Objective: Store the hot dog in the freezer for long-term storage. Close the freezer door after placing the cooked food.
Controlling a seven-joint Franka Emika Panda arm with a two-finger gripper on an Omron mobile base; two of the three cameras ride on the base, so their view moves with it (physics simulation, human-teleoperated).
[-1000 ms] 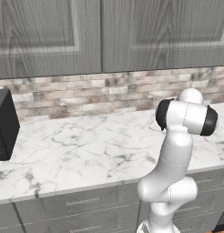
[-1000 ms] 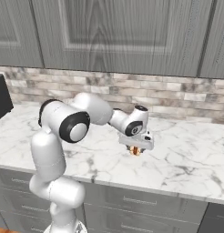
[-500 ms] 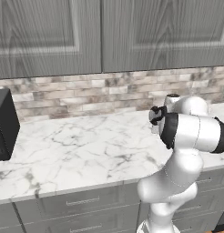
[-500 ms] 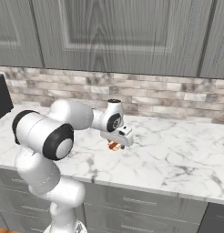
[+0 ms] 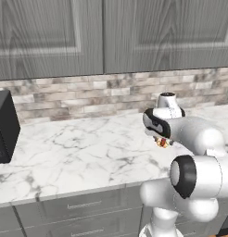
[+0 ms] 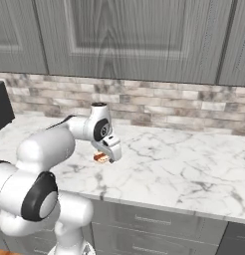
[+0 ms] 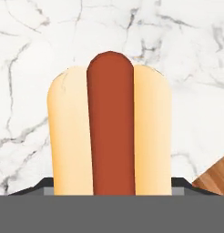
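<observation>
- Well to the claw's left, at the edge of the left base view, a black box-shaped appliance (image 5: 4, 127) stands on the white grey-veined marble counter (image 5: 74, 152)
- Behind the claw, a grey-brown brick-pattern backsplash (image 6: 159, 102) runs along the wall, with grey wood-grain upper cabinets (image 6: 124, 37) above it
- The white arm's two-finger claw (image 6: 105, 155) hangs low over the counter, pointing down; in the left base view it sits at (image 5: 161, 140), partly hidden by the white wrist
- The small hot dog with a pale orange-yellow bun and a red-brown sausage strip (image 7: 109, 132) is in the claw, which is closed on it: in the hand view its near end runs down between the dark finger tips, its far end pointing away over the marble
- From the right base view the hot dog (image 6: 100, 158) shows as an orange-brown bit just under the claw, close above the counter; whether it touches the surface I cannot tell
- To the claw's lower right in the hand view, a brown wood-grain corner (image 7: 214, 179) shows past the counter's edge
- Below the counter, grey drawer fronts with slim bar handles (image 6: 144, 219) run along the base cabinets
</observation>
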